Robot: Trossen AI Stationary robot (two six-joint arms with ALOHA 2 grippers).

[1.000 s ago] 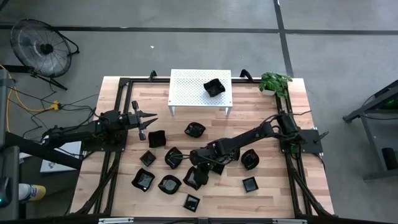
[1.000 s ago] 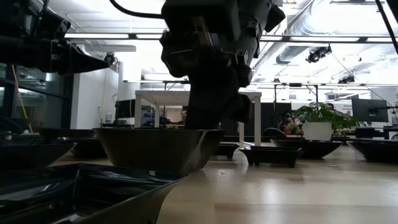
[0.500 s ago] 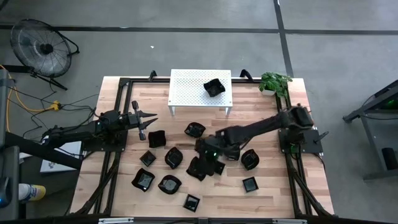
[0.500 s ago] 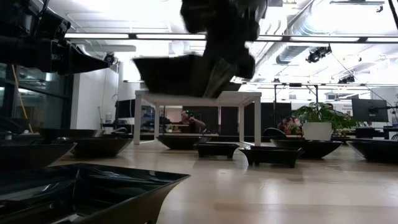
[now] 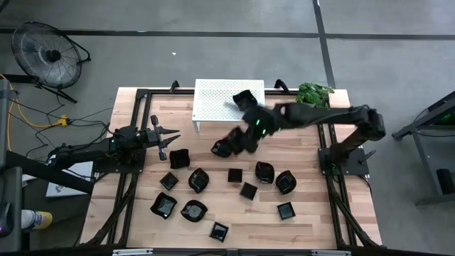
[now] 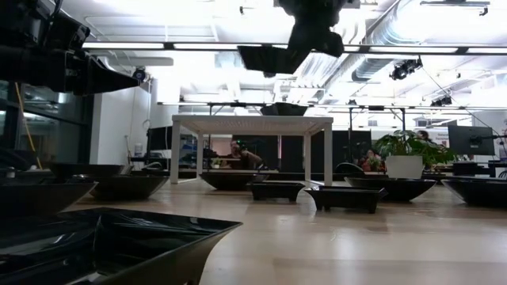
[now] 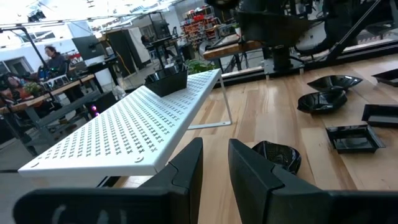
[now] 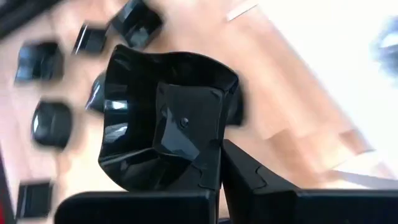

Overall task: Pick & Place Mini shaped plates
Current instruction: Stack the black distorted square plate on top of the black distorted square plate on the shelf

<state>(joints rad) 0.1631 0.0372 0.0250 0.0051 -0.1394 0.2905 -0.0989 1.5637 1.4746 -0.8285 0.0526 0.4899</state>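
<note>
Right wrist view: wavy-edged plate (image 8: 163,121) clamped in right pincer (image 8: 214,163).

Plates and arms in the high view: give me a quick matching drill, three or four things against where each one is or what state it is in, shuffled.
Things:
1. right tool
2. left tool
3. plate on the white stand
4. potted plant

Places or states:
A. at the table's far right corner
B. waiting over the table's left side, holding nothing
C. lying on the perforated top
D. in the air beside the white stand, shut on a carried plate

Pairs: 1-D, 2-B, 3-C, 4-A
</note>
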